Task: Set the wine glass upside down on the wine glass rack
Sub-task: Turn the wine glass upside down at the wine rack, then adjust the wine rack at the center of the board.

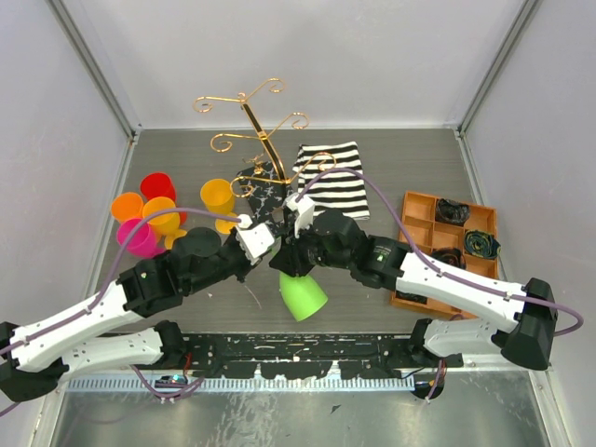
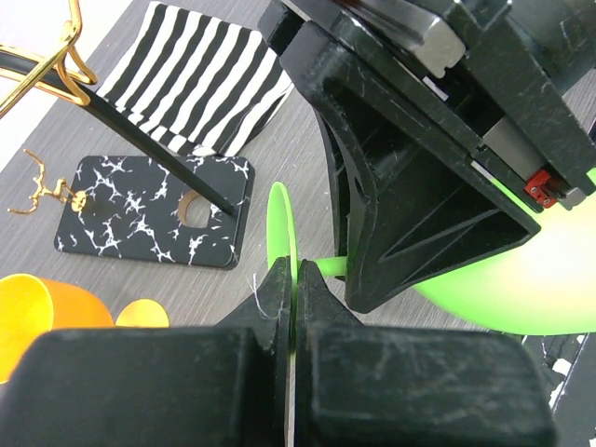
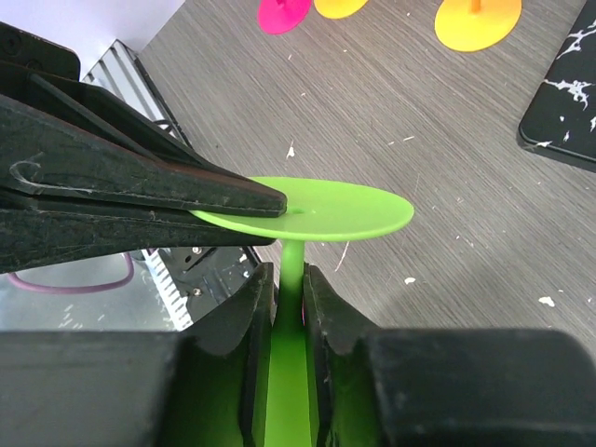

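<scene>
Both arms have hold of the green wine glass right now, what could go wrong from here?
On the left gripper, the fingers pinch only the thin edge of the foot of the wine glass, so it may slip. The right gripper clamps the stem; uncoordinated moves could strain it. The thin-wired wine glass rack might tip if bumped.

The wine glass rack [image 1: 265, 186] stands mid-counter [image 1: 391, 158]. A cloth [image 1: 332, 177] lies just right of it, a tray [image 1: 447, 244] farther right, a cluster of glasses [image 1: 149, 216] to its left, and the wine glass [image 1: 301, 294] before it.
</scene>
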Robot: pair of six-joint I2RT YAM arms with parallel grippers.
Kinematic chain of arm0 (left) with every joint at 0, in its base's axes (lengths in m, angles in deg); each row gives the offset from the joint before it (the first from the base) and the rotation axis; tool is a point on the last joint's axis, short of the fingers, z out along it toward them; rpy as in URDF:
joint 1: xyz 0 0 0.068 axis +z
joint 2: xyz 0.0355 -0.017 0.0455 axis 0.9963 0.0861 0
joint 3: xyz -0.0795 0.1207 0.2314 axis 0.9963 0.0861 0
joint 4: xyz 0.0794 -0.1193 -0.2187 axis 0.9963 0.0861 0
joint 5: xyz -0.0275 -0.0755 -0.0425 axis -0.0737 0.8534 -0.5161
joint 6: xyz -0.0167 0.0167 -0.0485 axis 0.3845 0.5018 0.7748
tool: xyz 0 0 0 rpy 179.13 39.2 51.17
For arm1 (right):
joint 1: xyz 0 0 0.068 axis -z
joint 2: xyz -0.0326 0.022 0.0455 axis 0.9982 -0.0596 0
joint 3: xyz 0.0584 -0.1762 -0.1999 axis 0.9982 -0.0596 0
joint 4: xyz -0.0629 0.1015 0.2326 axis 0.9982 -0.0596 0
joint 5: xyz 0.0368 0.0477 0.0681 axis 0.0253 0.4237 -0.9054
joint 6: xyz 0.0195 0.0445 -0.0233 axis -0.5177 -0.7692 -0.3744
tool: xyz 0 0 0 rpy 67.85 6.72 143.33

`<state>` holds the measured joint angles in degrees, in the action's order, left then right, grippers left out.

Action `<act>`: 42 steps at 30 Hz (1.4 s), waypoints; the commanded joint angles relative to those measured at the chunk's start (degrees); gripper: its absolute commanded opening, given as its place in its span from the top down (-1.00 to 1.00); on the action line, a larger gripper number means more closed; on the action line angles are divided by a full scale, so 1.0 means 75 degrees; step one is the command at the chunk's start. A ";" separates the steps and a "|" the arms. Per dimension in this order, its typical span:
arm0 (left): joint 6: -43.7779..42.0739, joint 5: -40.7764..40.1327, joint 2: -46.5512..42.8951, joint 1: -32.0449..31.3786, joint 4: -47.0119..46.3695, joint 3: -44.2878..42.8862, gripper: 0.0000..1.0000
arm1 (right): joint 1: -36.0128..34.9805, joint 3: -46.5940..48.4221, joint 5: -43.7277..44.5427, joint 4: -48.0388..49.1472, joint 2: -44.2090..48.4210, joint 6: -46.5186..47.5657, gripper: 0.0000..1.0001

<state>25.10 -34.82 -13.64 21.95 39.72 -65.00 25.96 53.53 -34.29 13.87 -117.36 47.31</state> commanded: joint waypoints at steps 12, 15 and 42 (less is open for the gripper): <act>0.0153 -0.0184 -0.0220 -0.0011 -0.0359 0.0004 0.52 | 0.0018 -0.0398 0.0799 0.0285 0.0638 0.0078 0.98; 0.0218 -0.0123 -0.0354 -0.0020 -0.0395 -0.0003 0.39 | 0.0022 -0.0477 0.0885 0.0321 0.0734 0.0025 0.98; 0.2302 -0.2697 0.0839 0.0107 0.1841 -0.3179 -0.38 | 0.0016 -0.1941 0.2749 0.0299 0.2253 0.0030 0.98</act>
<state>40.90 -50.16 -10.15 21.99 52.11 -82.42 25.96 39.55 -17.53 13.02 -103.07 47.69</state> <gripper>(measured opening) 0.688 0.211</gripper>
